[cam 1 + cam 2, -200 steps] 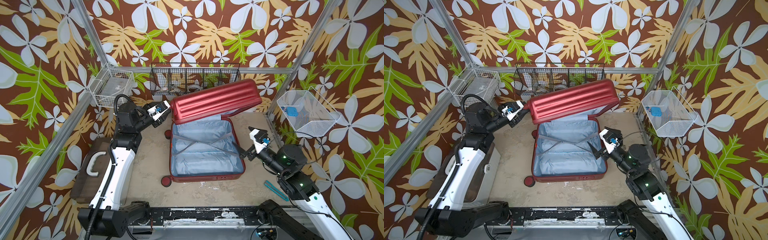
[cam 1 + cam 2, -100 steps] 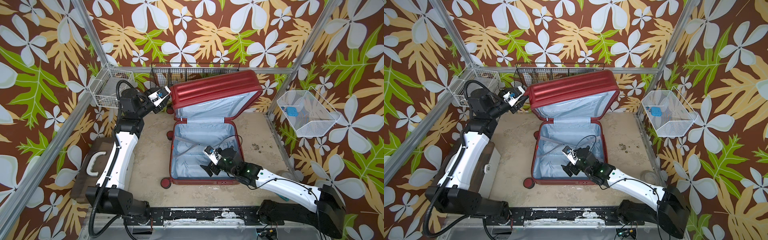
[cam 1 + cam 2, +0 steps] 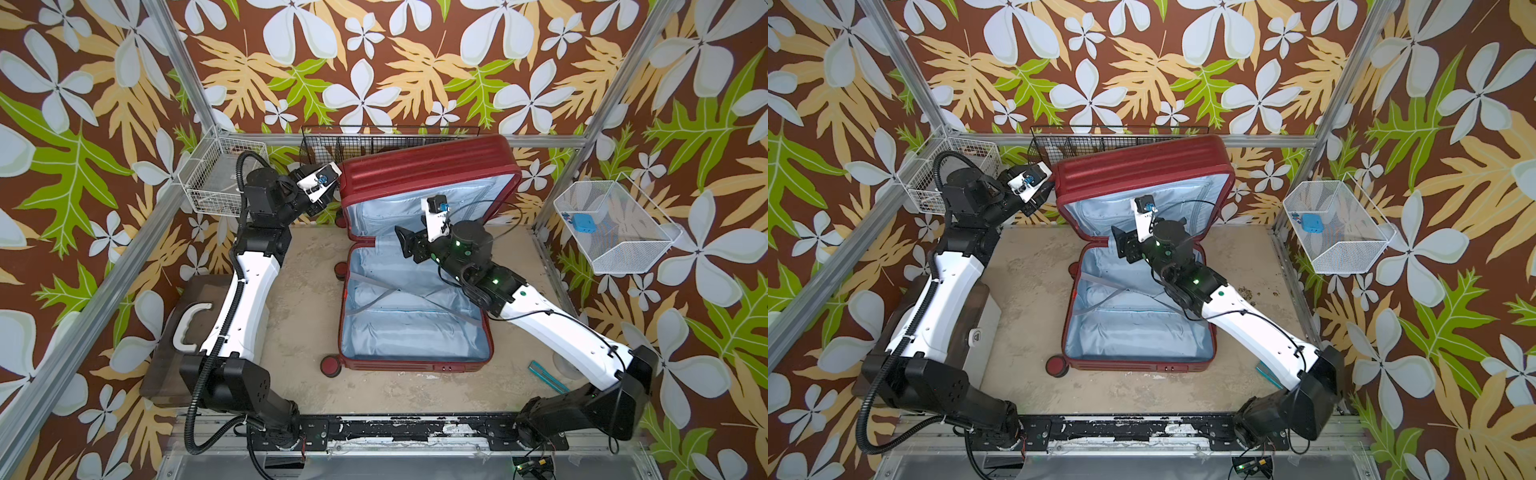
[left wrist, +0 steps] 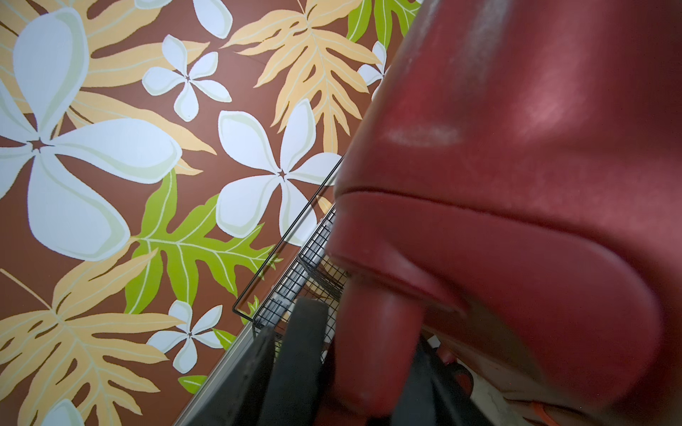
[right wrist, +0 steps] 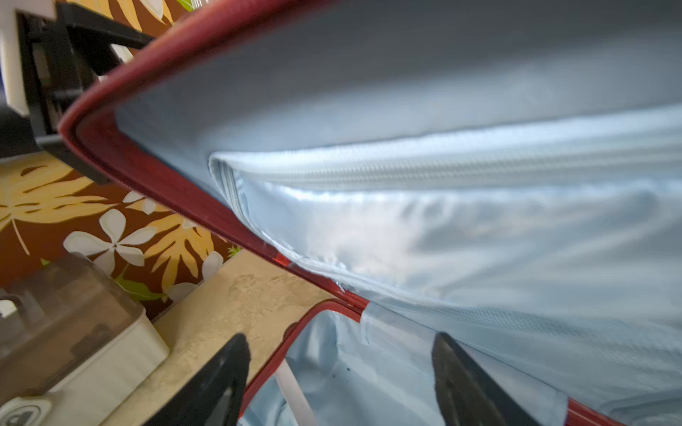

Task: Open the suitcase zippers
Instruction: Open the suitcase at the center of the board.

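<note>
Right wrist view: the right gripper (image 5: 339, 346) is seen spread over the hinge line of the opened suitcase (image 5: 406, 110). In both top views the base is laid mid-table, lid raised at 12 o'clock; the lid's 9 o'clock corner is pinched by the left gripper (image 3: 332, 200).

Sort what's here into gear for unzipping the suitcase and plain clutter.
Job: suitcase; zippers; left gripper, clamped on its lid corner; open right gripper.
Clutter: brown box; white wire basket; black wire basket; mesh basket holding a blue item; teal tool.
</note>
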### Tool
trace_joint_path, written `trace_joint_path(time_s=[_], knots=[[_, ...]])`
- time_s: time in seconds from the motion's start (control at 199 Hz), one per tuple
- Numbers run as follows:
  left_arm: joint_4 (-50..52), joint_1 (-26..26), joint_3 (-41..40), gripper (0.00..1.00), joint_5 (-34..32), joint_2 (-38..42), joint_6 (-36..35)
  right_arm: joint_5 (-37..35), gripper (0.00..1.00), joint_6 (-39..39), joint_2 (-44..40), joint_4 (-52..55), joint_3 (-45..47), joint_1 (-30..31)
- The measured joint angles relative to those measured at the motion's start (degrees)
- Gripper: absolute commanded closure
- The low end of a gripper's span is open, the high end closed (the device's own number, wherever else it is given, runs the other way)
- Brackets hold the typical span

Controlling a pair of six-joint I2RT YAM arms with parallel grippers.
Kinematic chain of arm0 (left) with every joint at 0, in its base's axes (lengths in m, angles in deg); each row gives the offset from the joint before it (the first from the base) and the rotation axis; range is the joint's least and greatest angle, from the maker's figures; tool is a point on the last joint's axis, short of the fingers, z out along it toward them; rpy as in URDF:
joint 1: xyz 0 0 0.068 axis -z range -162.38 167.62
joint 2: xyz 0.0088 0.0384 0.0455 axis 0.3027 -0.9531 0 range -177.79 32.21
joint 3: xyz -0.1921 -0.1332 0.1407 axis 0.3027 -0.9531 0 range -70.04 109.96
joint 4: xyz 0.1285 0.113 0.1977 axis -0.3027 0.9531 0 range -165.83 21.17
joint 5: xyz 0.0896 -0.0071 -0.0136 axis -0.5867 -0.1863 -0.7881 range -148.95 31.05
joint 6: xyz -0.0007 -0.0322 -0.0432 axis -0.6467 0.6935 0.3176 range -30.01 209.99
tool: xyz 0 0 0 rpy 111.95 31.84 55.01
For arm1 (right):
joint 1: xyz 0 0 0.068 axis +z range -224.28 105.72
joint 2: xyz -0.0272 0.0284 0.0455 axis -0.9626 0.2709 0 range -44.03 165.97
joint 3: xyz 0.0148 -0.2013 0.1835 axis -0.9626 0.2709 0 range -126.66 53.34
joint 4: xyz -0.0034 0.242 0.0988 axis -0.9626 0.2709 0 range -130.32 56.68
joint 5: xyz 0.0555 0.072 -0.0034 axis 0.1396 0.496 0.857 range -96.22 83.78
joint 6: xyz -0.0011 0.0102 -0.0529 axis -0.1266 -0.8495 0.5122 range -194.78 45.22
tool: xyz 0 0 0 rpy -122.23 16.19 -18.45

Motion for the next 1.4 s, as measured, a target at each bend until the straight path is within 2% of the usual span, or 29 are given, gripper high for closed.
trace_joint_path(time_s=[0.055,0.105,0.176,0.226,0.382,0.447,0.538,0.628,0.713,0.779,0.849,1.015,1.241,1.402], knots=[[0.09,0.02,-0.44,0.33,-0.31,0.70,0.00,0.00,0.29,-1.57,2.97,0.24,-4.17,-0.28],[0.09,0.04,-1.62,0.22,-1.38,2.14,0.74,-0.09,0.29,-2.34,5.29,0.48,-7.69,-0.63],[-2.49,0.00,-4.55,0.07,-5.38,5.79,6.43,-0.26,0.29,-3.74,7.91,0.79,-12.20,-0.90],[-5.22,-0.13,-7.56,0.00,-7.45,10.16,9.25,-0.20,0.29,-4.15,9.57,1.44,-14.91,-1.07],[-7.02,0.15,-16.06,0.00,-7.04,23.87,12.90,0.63,0.29,-5.70,15.41,2.40,-23.41,-3.15],[-3.26,0.13,-17.16,0.00,-5.75,27.30,13.25,1.01,0.29,-5.99,18.12,3.41,-27.65,-4.15],[4.81,0.87,-18.40,0.00,-0.02,30.45,12.85,1.49,0.29,-6.01,21.59,5.99,-33.68,-4.87],[12.48,5.64,-24.24,0.00,5.38,32.98,10.93,2.34,0.29,-6.03,25.05,8.52,-40.02,-5.42],[19.19,14.64,-33.38,0.00,6.60,34.77,8.20,2.60,0.29,-7.17,28.02,9.94,-44.81,-6.05],[23.30,20.98,-39.78,0.00,6.27,35.06,5.60,3.08,0.29,-7.13,29.38,11.15,-46.84,-6.51],[25.00,23.39,-44.00,0.04,6.43,33.90,4.90,3.85,0.29,-7.13,29.73,11.87,-47.56,-6.82],[23.91,30.36,-50.93,0.04,3.54,28.44,3.04,4.74,0.29,-7.06,29.38,12.46,-47.04,-7.69],[20.76,36.04,-55.43,0.10,1.75,22.97,1.84,6.93,0.29,-7.04,30.88,12.22,-48.48,-9.33],[18.78,38.45,-59.25,0.24,0.31,21.42,0.46,8.61,0.30,-7.58,33.66,12.13,-51.76,-11.72]])
